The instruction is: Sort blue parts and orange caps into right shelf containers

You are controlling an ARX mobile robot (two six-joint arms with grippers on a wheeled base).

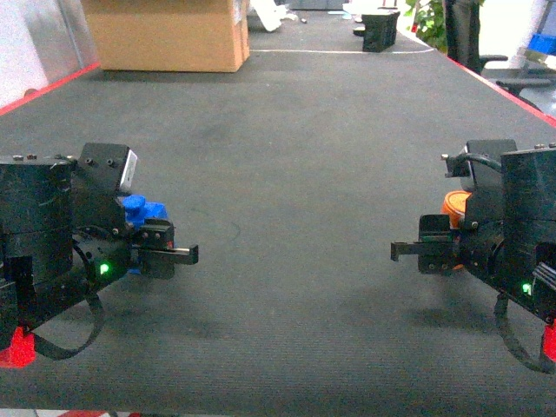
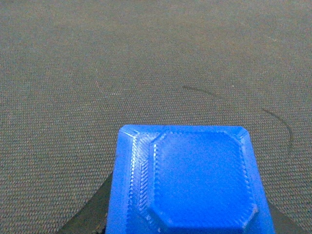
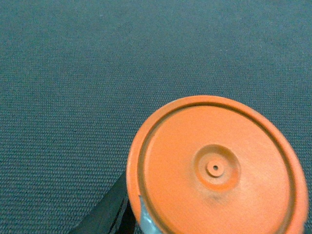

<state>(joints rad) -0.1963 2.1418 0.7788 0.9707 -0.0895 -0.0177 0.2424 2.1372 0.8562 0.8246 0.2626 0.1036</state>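
Left pincer (image 1: 178, 254) apparently grasping blue part (image 1: 143, 211), right pincer (image 1: 408, 251) likewise grasping orange cap (image 1: 453, 205), dark mat (image 1: 287, 174)

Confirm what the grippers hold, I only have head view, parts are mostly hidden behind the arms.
Observer: Left wrist view shows a bright-blue plastic part, flat face with chamfered corners, filling the lower frame, held at the left gripper.
Operator: And the right?
Observer: Right wrist view shows a round orange plastic cap, disc face with a raised rim and a small centre dimple, held at the right gripper.
Operator: Anything under them?
Observer: Only dark textured mat in both wrist views, with a thin curved mark on it ahead of the blue part. No bins show in any view.
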